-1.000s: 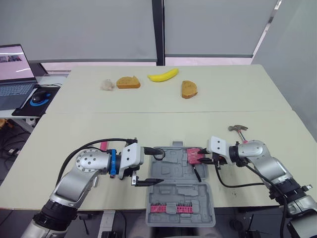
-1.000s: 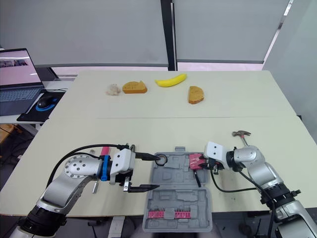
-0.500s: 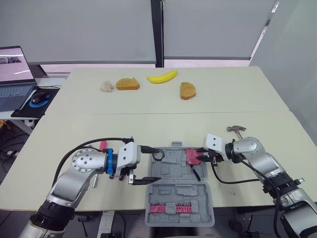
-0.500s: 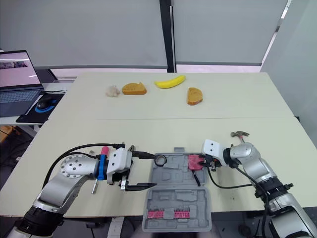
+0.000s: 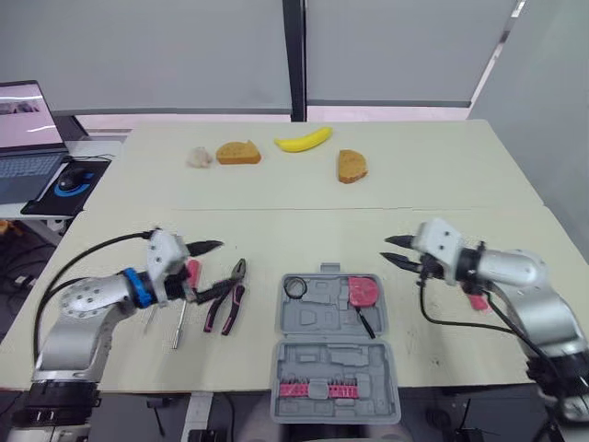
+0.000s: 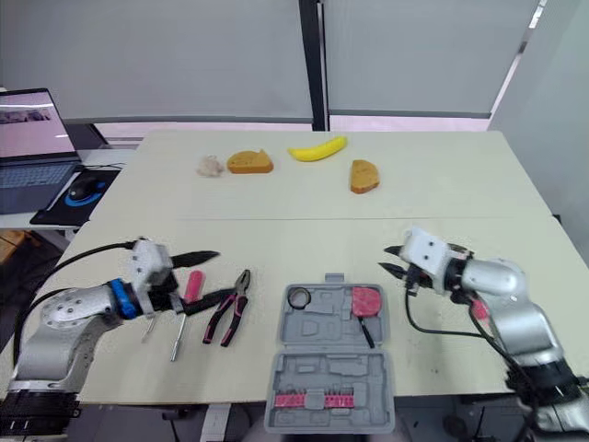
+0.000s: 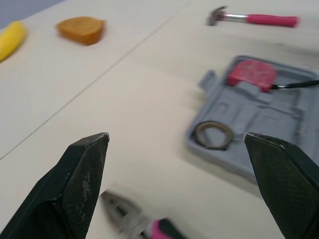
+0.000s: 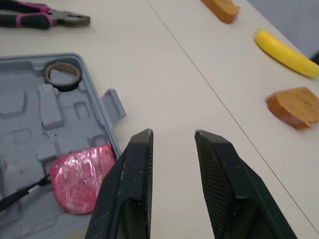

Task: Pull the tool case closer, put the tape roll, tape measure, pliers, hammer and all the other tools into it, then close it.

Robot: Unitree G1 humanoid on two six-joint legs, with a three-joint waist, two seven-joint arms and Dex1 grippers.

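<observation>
The grey tool case (image 5: 324, 357) lies open near the front table edge. In it are the tape roll (image 5: 294, 287) and the pink tape measure (image 5: 365, 290). The pink-handled pliers (image 5: 226, 296) lie on the table left of the case. A screwdriver (image 5: 179, 326) lies further left. My left gripper (image 5: 221, 267) hovers open and empty just above and left of the pliers. To the right of the case my right gripper (image 5: 387, 250) is partly shut and empty. The hammer (image 7: 254, 19) lies to the right of the case; my right arm partly hides its pink handle (image 5: 477, 301).
A banana (image 5: 303, 140), two bread pieces (image 5: 238, 153) (image 5: 351, 165) and a small pale lump (image 5: 198, 157) lie on the far table. A laptop (image 5: 28, 138) and a mouse (image 5: 69, 181) sit on a side desk at the far left. Pink bits (image 5: 333, 388) line the case's front half.
Both arms have drawn back from the case, the left one to the left and the right one to the right. The tape measure now lies in the case. The pliers are uncovered.
</observation>
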